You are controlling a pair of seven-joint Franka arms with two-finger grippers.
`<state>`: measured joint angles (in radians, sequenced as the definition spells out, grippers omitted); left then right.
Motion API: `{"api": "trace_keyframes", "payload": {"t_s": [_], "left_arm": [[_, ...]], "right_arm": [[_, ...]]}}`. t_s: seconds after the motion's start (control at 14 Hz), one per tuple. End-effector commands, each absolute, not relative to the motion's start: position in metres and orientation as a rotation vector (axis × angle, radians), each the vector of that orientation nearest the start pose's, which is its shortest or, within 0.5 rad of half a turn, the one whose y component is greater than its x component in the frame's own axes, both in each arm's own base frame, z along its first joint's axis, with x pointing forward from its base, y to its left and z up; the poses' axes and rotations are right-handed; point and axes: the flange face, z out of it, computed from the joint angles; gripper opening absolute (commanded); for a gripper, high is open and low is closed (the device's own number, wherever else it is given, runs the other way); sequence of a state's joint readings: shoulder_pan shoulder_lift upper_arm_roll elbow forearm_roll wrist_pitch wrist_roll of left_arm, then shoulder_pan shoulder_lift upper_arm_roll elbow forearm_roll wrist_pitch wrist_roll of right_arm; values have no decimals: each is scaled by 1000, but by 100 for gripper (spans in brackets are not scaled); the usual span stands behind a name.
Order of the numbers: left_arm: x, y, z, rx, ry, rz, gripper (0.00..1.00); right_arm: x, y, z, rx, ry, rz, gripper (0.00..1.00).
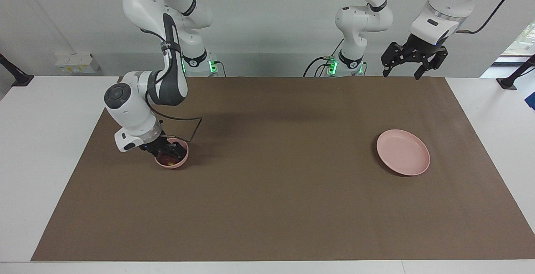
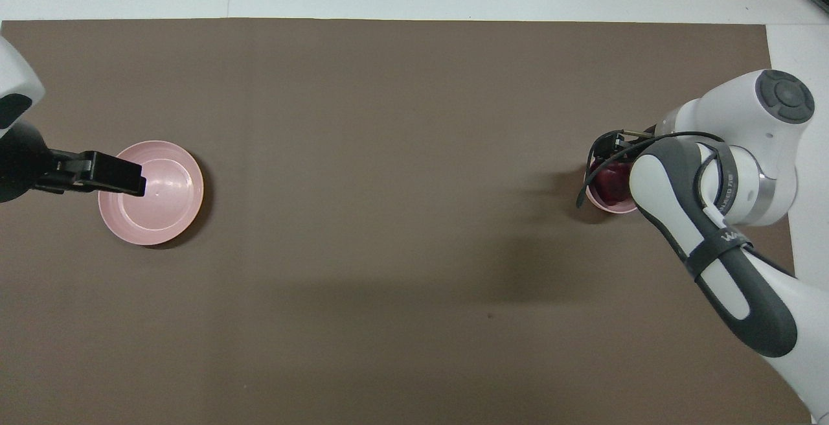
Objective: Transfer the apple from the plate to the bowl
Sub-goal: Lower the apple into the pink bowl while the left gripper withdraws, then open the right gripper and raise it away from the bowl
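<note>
the small dark red apple is seen lying in the small deep pale pink bowl, directly under the right gripper — fingers parted, nothing grasped. a straight lift is all that appears called for. the flat pale pink plate sits bare; the left gripper is held open above, waiting.
</note>
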<state>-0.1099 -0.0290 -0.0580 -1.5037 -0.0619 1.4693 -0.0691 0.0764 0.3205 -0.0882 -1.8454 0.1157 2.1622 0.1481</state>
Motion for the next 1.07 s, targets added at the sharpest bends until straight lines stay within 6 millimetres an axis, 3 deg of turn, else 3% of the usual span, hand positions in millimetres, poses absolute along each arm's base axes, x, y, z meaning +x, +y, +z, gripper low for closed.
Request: {"api": "trace_keyframes", "payload": {"t_s": [0.0,0.14,0.36,0.57,0.79,0.86,1.0], "left_arm": [[526,-97,671,-3183,152,2,100],[527,-94,670,-3179,144,1,100],[525,-98,671,-3133,170,-1,100],[526,-95,672,-3123,163,-13,100],[525,-93,671,-3120,160,-1,100],[527,-84,671,-3121,146,-1,100],[529,-63,672,-3131,155,-6,100]], "right_arm": [[629,6,393,-3065,312,-7,100],[621,5,429,-3069,305,-30,100],[603,2,497,-3087,283,-29,100],[570,-3,575,-3115,262,-34,100],[545,-12,634,-3138,266,9,100],[535,-14,657,-3138,267,2,100],[511,-17,679,-3135,257,41,100]]}}
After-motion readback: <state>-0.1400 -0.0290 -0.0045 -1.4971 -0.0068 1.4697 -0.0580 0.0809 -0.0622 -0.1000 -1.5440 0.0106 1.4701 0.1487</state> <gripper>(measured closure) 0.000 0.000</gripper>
